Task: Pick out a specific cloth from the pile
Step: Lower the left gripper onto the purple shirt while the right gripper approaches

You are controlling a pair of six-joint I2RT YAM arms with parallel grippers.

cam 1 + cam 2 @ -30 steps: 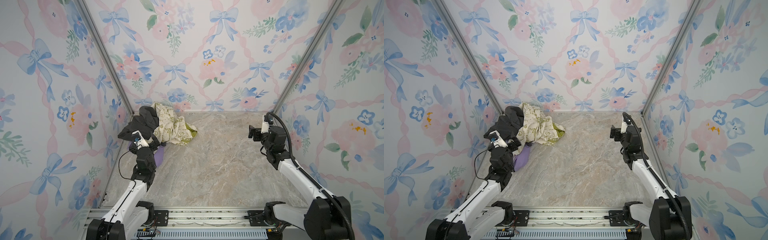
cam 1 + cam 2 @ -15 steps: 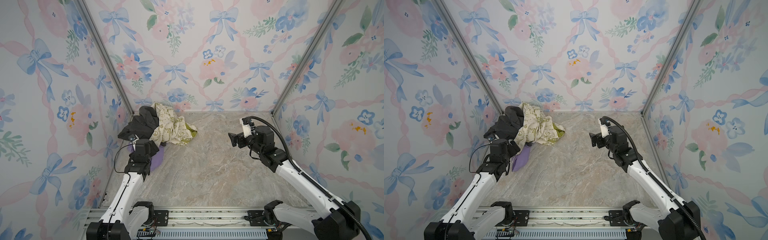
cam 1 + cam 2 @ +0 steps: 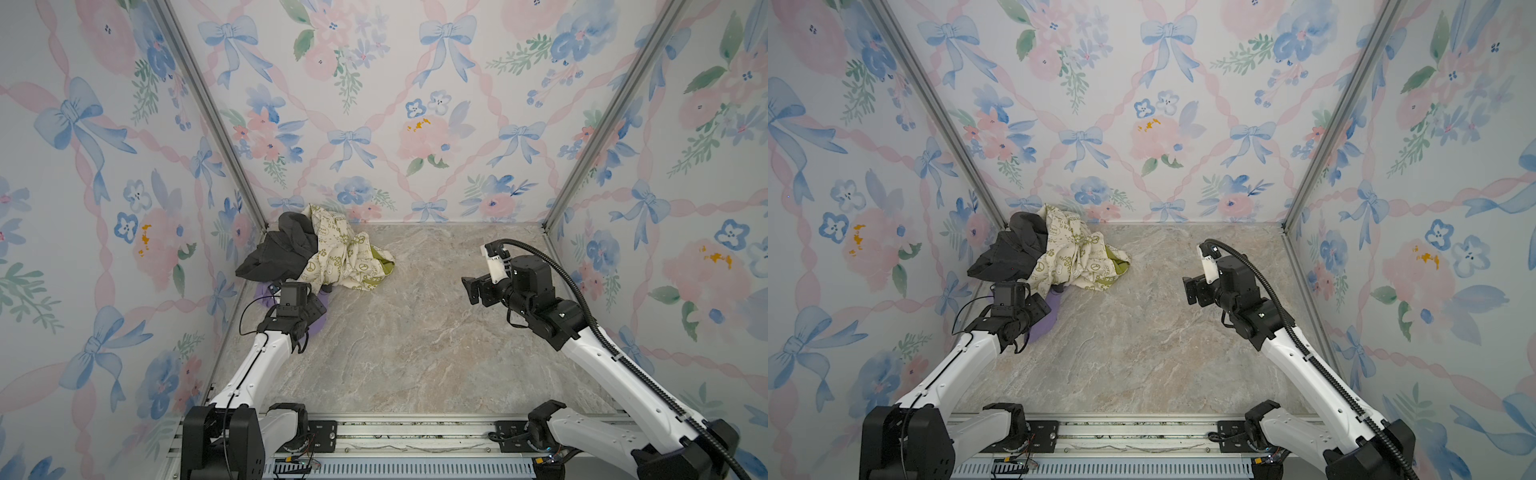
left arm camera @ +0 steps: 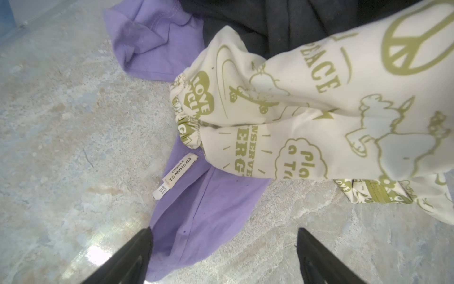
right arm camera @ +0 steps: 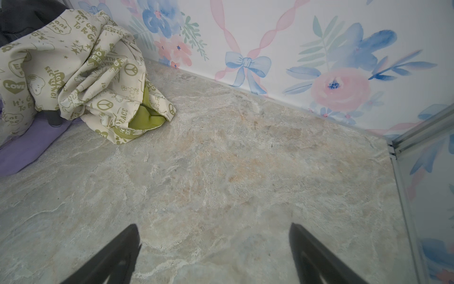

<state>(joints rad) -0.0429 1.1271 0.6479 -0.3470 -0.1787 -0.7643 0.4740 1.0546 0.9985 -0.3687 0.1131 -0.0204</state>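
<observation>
Left wrist view: the left fingers (image 4: pixel 134 253) stand apart over the near end of the lilac cloth (image 4: pixel 208 211) on the worktop (image 4: pixel 61 127). Its far part lies under the cream cloth (image 4: pixel 307 110), which a pull may drag along. The right fingers (image 5: pixel 120 248) are also apart, well away.

Far-left table (image 3: pixel 415 332) corner: pile (image 3: pixel 316 253). Beneath pile, cloth (image 4: pixel 208 216), its near edge poking out onto table toward me. My left gripper (image 4: pixel 223 232) above that edge; my right gripper (image 3: pixel 471 291) well apart, over right side.
</observation>
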